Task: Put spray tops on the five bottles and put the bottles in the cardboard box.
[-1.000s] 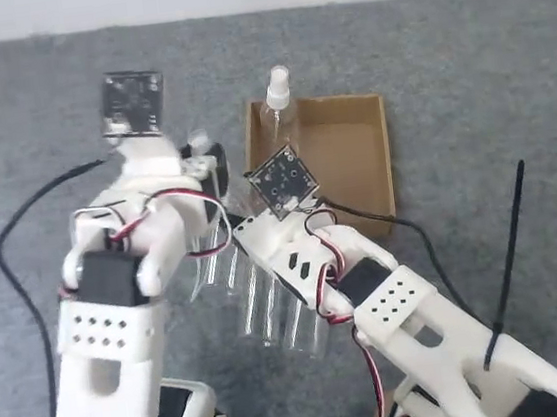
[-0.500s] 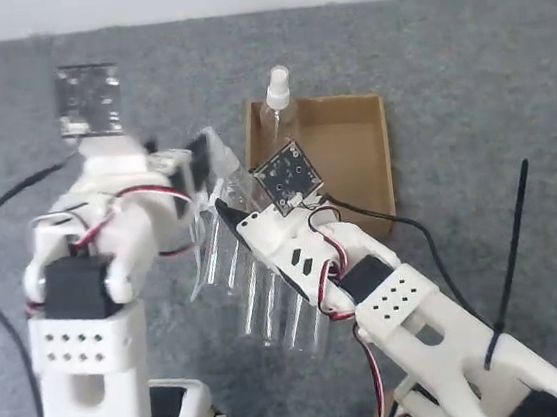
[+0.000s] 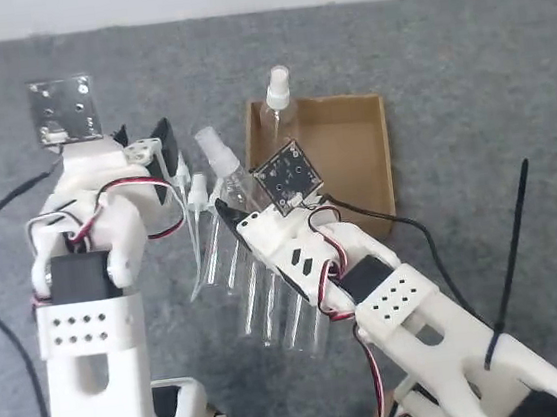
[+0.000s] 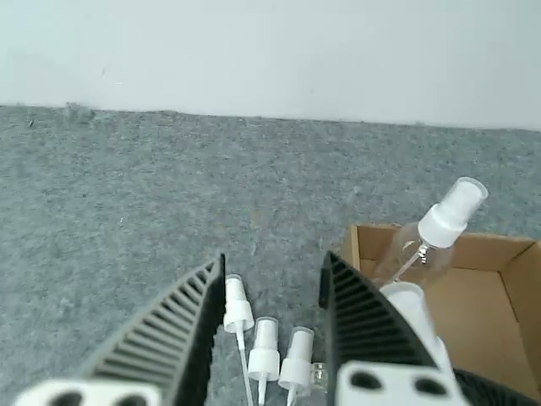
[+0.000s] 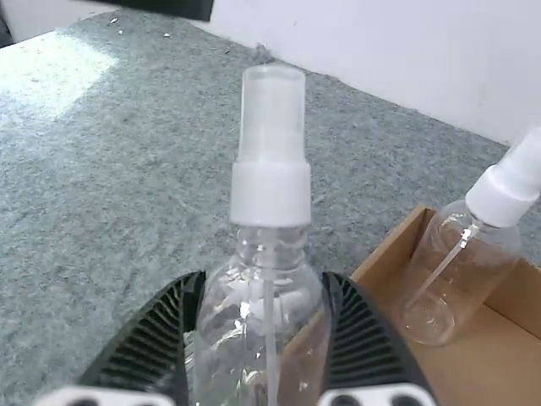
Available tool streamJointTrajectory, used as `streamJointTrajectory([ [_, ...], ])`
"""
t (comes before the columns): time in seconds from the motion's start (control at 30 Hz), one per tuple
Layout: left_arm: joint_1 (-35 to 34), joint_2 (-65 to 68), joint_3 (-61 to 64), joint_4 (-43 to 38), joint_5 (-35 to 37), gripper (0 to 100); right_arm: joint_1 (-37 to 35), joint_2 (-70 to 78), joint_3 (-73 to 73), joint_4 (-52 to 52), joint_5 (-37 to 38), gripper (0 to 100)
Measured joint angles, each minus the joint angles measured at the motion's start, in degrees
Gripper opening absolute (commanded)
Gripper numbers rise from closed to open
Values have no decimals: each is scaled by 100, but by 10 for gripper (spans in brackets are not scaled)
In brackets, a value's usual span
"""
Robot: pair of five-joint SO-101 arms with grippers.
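Note:
My right gripper (image 3: 232, 202) is shut on a clear bottle (image 3: 234, 182) that stands upright just left of the cardboard box (image 3: 355, 175). In the right wrist view this bottle (image 5: 262, 317) carries a white spray top (image 5: 270, 178) and sits between the fingers (image 5: 161, 334). A second capped bottle (image 3: 277, 103) stands in the box's far left corner. My left gripper (image 3: 146, 148) hangs open to the left of the held bottle. Below it, loose spray tops (image 4: 266, 355) lie on the carpet.
Clear bottles without tops lie toward the front, partly under the right arm. A black cable (image 3: 510, 253) lies at the right. Grey carpet (image 3: 465, 77) covers the table around the box.
My left arm has pulled back to the left, away from the held bottle, whose spray top now stands uncovered. The right arm has hardly moved.

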Motion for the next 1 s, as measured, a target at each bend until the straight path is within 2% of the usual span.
streamJointTrajectory([
  [0.27,765,0,343,-18,-220,161,0,0,0,0,-9,6],
  [0.5,862,0,404,26,-237,162,0,0,0,0,-9,6],
  [0.6,862,0,149,352,-237,163,0,0,0,0,-9,6],
  [0.77,589,0,-677,1380,-237,163,281,0,-18,18,-26,6],
  [0.87,563,-132,-835,1978,-237,165,519,0,-422,484,-26,6],
  [1.0,510,-976,-343,1978,-255,232,703,9,-1231,1213,-9,6],
])
